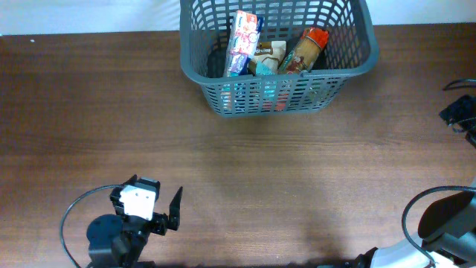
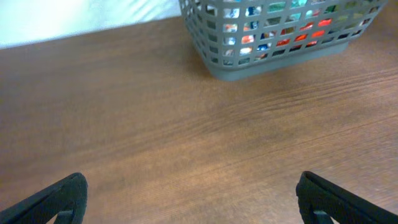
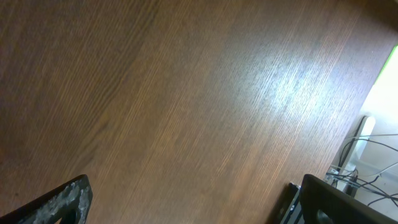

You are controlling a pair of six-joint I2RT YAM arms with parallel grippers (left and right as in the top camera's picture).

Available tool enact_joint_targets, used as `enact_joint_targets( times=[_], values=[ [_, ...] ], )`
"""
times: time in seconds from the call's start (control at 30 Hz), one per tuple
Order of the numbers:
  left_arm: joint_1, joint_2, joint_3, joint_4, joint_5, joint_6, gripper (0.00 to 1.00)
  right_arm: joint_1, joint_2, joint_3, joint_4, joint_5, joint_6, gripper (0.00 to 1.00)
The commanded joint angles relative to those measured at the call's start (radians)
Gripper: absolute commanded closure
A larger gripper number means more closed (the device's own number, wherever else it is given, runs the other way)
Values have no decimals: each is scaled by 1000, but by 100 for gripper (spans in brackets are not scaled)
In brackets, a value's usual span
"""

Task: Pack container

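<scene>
Jaws of the left arm (image 1: pixel 111 234) stand spread as wide as they go at the near edge of the desk (image 1: pixel 260 171), holding nothing. In the left wrist view the two dark fingertips (image 2: pixel 62 199) sit at the bottom corners with only bare wood grain between them. The right arm (image 1: pixel 446 219) is at the near right corner, and its jaws are likewise fully apart and empty over plain brown desk. Past that arm's fingers, thin cables (image 3: pixel 373 146) trail off the desk's edge.

The middle of the desk is open brown wood.

At the far side, a little right of centre and well apart from both arms, stands the container (image 1: pixel 275 97), a grey slotted basket resting upright on the desk. Inside it, a tall pink and blue packet (image 1: pixel 243 41) leans on the left, a brown packet with a red end (image 1: pixel 305 50) leans on the right, and a small pale item (image 1: pixel 269 58) lies between them. Their colours show through the lattice wall in the left wrist view.
</scene>
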Motion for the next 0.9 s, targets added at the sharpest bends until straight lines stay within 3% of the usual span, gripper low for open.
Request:
enact_joint_targets(
  times=[0.0, 0.2, 0.43, 0.87],
  values=[
    [6, -45, -74, 48, 38, 79, 1, -2, -10, -3, 0, 2, 8, 1],
    [6, -79, -185, 120, 46, 83, 1, -2, -10, -3, 0, 2, 8, 1],
    [6, -104, -243, 245, 41, 207, 1, -2, -10, -3, 0, 2, 8, 1],
    [6, -105, -266, 283, -60, 172, 1, -2, -10, -3, 0, 2, 8, 1]
  ],
)
